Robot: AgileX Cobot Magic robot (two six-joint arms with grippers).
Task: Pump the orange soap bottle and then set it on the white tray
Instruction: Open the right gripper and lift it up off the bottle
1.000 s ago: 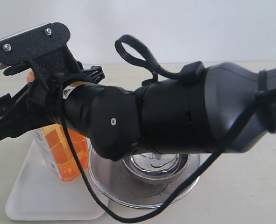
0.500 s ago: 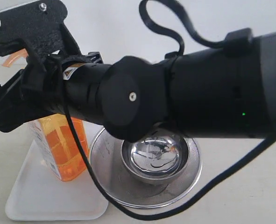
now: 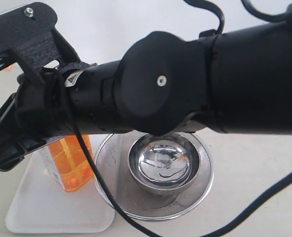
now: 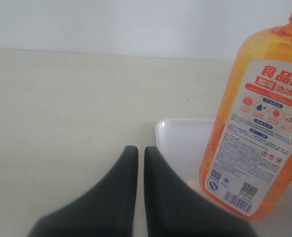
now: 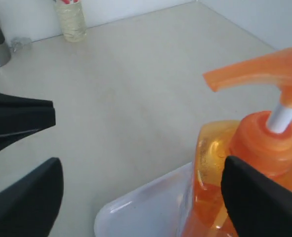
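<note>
**Ana:** Black casing of the right arm (image 3: 185,94) fills the front of the exterior view. Where is the right end effector (image 5: 143,173)?

**Ben:** It hangs over a corner of the white tray (image 3: 52,212), jaws spread wide and holding nothing. The orange soap bottle (image 5: 254,153) rises close by one finger. I cannot tell whether they touch.

**Ana:** And the left end effector (image 4: 138,150)?

**Ben:** Clenched and empty, well above the surface (image 4: 62,98), just off another corner of the tray.

**Ana:** So the bottle?

**Ben:** It stands upright on the tray. Past it, the steel strainer (image 3: 111,170) and its bowl (image 3: 163,163) sit right against the tray's edge.

**Ana:** Which step is this, then?

**Ben:** The placing looks done. Whether the pump was pressed, I cannot tell. My judgement is that the next move calls for closing the right gripper beside the bottle, to press the pump head (image 5: 264,69).
</note>
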